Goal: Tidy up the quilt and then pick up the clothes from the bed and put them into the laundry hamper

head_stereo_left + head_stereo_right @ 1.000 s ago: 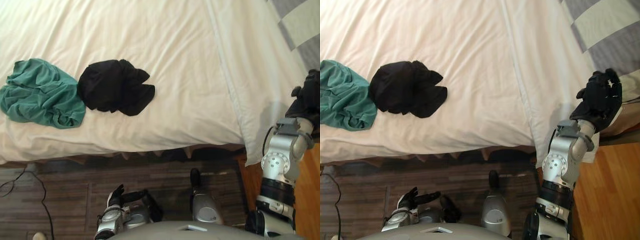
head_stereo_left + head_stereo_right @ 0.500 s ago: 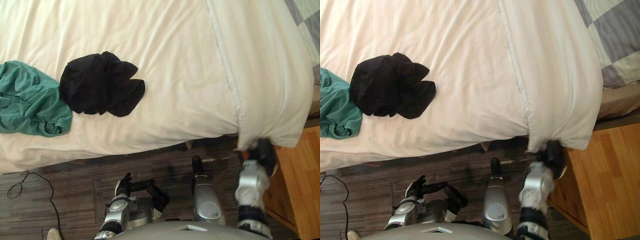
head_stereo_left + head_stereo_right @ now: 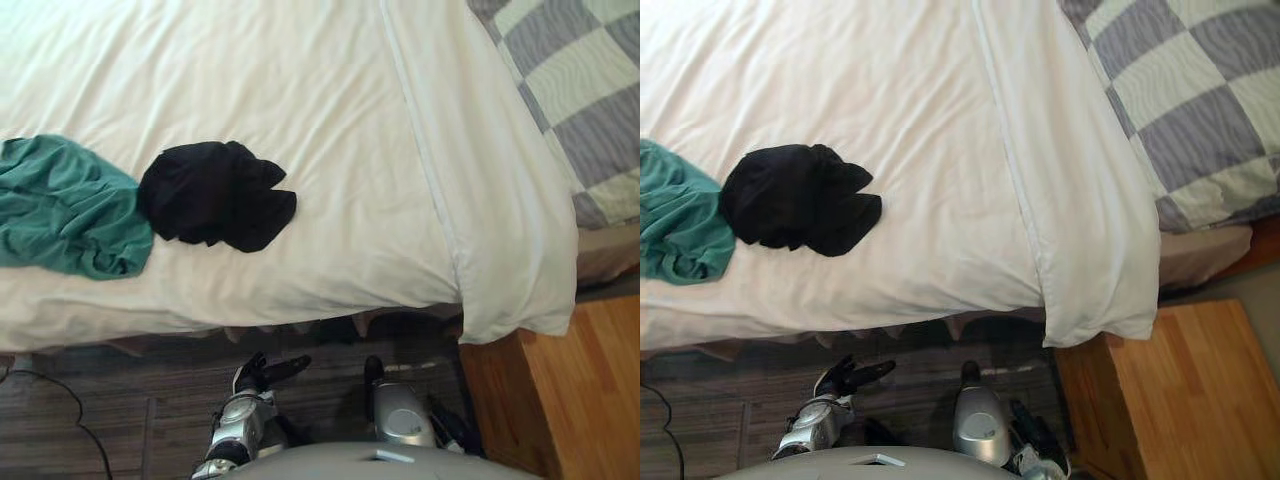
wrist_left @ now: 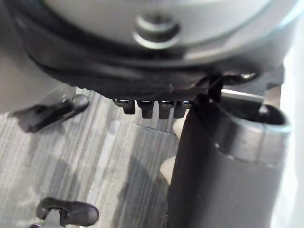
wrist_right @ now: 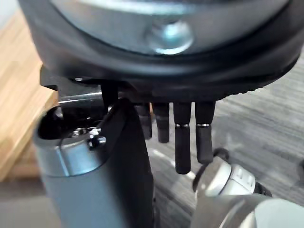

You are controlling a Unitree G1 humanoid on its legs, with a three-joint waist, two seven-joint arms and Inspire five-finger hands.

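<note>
White quilt lies spread flat over the bed, lightly wrinkled, near edge hanging over the bed's side, and its lower-right corner drooping beside a wooden unit at lower right of the frame. Black garment sits crumpled on the quilt, left of centre. Green garment is bunched just left of it at the frame's left edge, the two touching or nearly so. A grey-and-cream checked cover fills the upper right, partly under the quilt's right edge. Both hands hang low at the bottom of the frame, over the dark plank floor, well apart from the clothes. Left robot hand is at bottom centre-left — fingers straight and loosely spread, thumb out, holding nothing. Right robot hand in its own wrist view has fingers straight, side by side, pointing down at the floor — empty.
</note>
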